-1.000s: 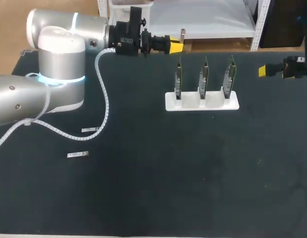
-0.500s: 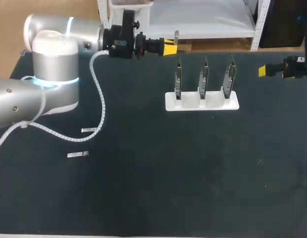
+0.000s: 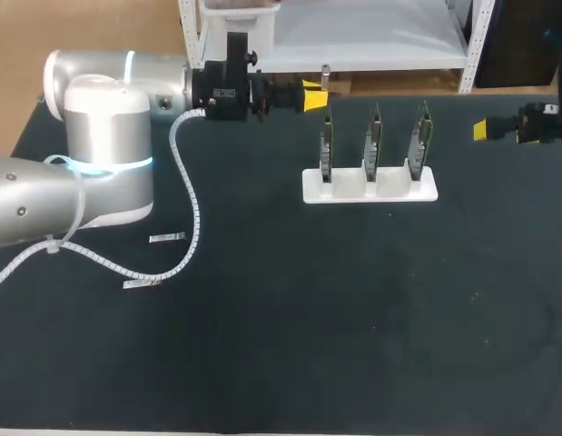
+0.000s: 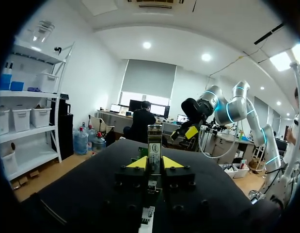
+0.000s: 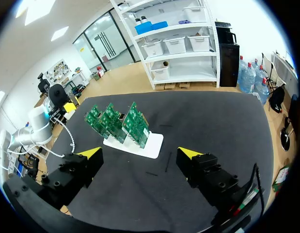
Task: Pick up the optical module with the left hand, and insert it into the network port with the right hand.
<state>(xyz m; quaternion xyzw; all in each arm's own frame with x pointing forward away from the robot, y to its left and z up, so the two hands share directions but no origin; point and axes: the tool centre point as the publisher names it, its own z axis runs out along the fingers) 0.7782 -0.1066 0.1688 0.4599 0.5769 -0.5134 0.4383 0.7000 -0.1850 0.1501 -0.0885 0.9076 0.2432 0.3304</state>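
My left gripper (image 3: 315,92) hovers at the table's far edge, left of the board rack, shut on a small silver optical module (image 3: 326,73) that sticks up past its yellow tips. In the left wrist view the module (image 4: 154,141) stands upright between the fingers of that gripper (image 4: 154,164). A white rack (image 3: 369,185) carries three upright green circuit boards (image 3: 372,138) with the ports. My right gripper (image 3: 481,130) is at the table's right edge, level with the boards. It is open and empty (image 5: 140,155), facing the boards (image 5: 118,120).
Two spare silver modules lie on the black mat at the left, one (image 3: 167,238) above the other (image 3: 142,284), under the left arm's white cable (image 3: 188,195). My left arm's elbow (image 3: 103,136) stands over the table's left part.
My left gripper has drawn slightly left and lower with the module still in it, and the arm's elbow has shifted. The right gripper has not moved.
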